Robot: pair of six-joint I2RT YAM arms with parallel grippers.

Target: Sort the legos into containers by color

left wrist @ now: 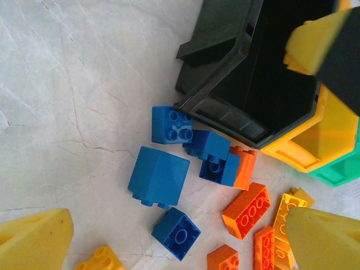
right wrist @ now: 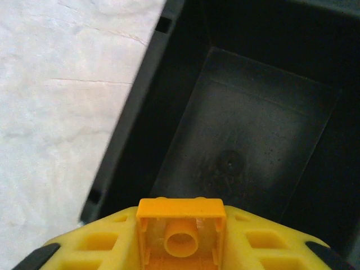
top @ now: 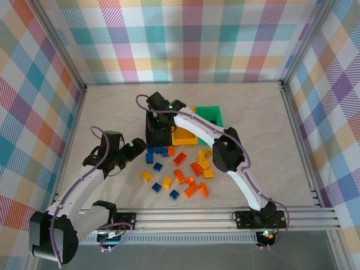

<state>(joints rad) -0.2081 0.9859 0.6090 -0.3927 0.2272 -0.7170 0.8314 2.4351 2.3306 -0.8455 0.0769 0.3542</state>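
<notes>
Right gripper (right wrist: 181,247) above the black plastic bin (right wrist: 247,140)
clamped on a small yellow plastic brick (right wrist: 181,216); left gripper (top: 136,149) spread open, at bin's 7 o'clock

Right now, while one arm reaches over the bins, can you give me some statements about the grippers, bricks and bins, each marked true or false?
1. The right gripper clamps a small yellow plastic brick. True.
2. That brick hangs over the green bin. False: it hangs over the black rectangular plastic bin.
3. The black bin already holds several bricks. False: the right wrist view shows its floor bare.
4. The left gripper is open above blue plastic bricks lying on the pale marbled table. True.
</notes>
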